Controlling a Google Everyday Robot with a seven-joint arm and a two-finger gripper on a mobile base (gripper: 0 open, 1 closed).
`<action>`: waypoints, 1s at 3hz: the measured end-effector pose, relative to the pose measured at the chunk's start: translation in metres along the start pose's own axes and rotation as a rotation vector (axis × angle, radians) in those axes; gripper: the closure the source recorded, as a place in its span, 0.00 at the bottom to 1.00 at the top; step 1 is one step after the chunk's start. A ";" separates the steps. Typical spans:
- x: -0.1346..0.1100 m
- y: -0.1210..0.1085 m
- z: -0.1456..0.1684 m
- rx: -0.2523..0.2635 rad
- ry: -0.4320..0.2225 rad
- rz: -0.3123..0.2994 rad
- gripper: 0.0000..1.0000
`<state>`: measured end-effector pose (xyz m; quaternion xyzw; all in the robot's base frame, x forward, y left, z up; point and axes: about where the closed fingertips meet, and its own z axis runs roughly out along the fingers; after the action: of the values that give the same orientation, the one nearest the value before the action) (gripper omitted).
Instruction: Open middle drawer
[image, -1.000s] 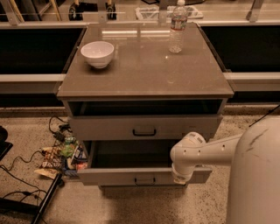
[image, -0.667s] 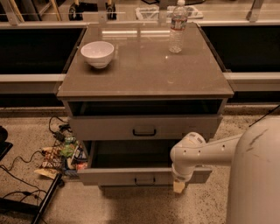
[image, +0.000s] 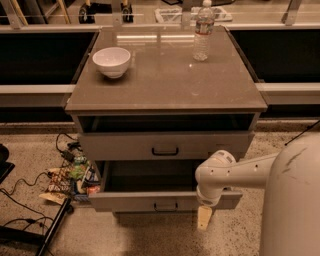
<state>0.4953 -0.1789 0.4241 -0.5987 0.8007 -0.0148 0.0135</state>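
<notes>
The grey-brown cabinet (image: 165, 85) stands in the middle of the camera view. The middle drawer (image: 150, 200) is pulled well out, showing its grey interior (image: 150, 175) and the small black handle (image: 166, 205) on its shallow front. The top drawer (image: 165, 145), with its own black handle, stands slightly out above it. The lowest drawer is hidden beneath the open one. My gripper (image: 204, 218) hangs at the end of the white arm (image: 225, 175), just in front of and below the right part of the middle drawer's front, apart from the handle.
A white bowl (image: 111, 61) and a clear water bottle (image: 202, 32) stand on the cabinet top. Snack bags (image: 72, 180) and black cables (image: 25, 192) lie on the floor at the left. My white body (image: 292, 200) fills the lower right.
My gripper has opened wider. The drawers have not moved.
</notes>
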 end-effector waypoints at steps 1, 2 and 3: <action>-0.008 -0.011 0.002 0.001 -0.025 -0.063 0.00; -0.017 -0.004 0.013 -0.035 -0.059 -0.119 0.00; -0.027 0.021 0.016 -0.066 -0.075 -0.143 0.20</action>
<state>0.4833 -0.1472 0.4078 -0.6547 0.7548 0.0331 0.0227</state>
